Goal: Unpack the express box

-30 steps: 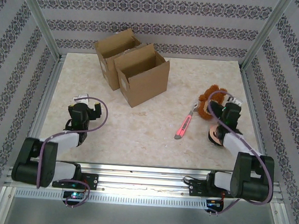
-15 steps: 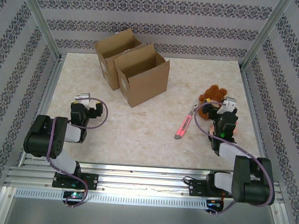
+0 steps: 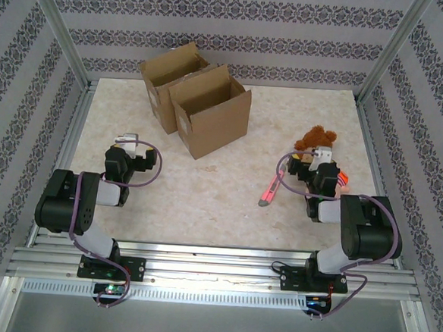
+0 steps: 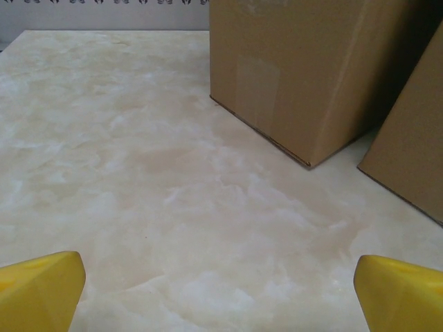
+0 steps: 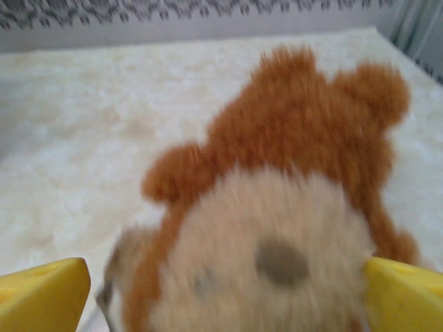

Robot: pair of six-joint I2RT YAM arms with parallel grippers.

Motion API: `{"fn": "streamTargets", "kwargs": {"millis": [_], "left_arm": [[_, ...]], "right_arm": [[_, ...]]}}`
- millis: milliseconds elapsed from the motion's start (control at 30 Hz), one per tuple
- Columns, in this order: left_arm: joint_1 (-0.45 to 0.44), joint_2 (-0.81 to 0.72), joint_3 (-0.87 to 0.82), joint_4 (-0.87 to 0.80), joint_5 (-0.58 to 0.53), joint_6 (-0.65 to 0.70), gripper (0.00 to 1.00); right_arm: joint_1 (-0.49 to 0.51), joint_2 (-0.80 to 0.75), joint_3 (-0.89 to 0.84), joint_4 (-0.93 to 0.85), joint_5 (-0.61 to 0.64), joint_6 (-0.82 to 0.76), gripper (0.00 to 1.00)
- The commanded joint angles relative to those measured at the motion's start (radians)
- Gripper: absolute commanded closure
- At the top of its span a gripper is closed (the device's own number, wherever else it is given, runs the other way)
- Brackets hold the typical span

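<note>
Your left end effector (image 4: 221,294) sits low over the pale marbled bench (image 4: 138,173) with its jaws spread wide and nothing between them. The wrist view shows one yellow fingertip (image 4: 41,287) in each bottom corner and bare bench between the two. Ahead of it and to its right stand two brown cardboard boxes, both open at the top and close to each other. The farther box (image 3: 169,82) is the one with a strip of clear tape on the face turned toward this end effector. The nearer box (image 3: 211,114) stands further to the right, and the left wrist view catches a slice of it at the right edge. Both boxes are well apart from the left fingertips. Your right end effector (image 5: 228,290) is also spread wide and holds nothing. A brown plush bear (image 5: 291,194) lies directly ahead of it. The bear's pale muzzle and dark nose fill the space between the two yellow fingertips (image 5: 45,294) in the wrist view, very near and blurred. Whether the fingertips touch the fur cannot be told. In the overhead view the bear's head and ears lie just beyond the right end effector, on the bench. A pink box cutter (image 3: 272,186) lies flat on the bench just to the left of the right end effector and a little behind its tips, pointing away from the arm bases. The boxes are far off to this end effector's left.
</note>
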Motion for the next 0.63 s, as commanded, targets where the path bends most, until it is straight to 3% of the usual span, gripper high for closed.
{"fn": "streamTargets", "kwargs": {"millis": [0,600], "left_arm": [[0.008,-0.005,0.012,-0.014,0.024,0.022,0.0],[0.007,-0.004,0.01,-0.01,0.059,0.029,0.0]], "right_arm": [[0.003,0.001,0.031,-0.016,-0.045,-0.022,0.02],[0.015,0.001,0.023,0.002,-0.053,-0.041,0.02]]}}
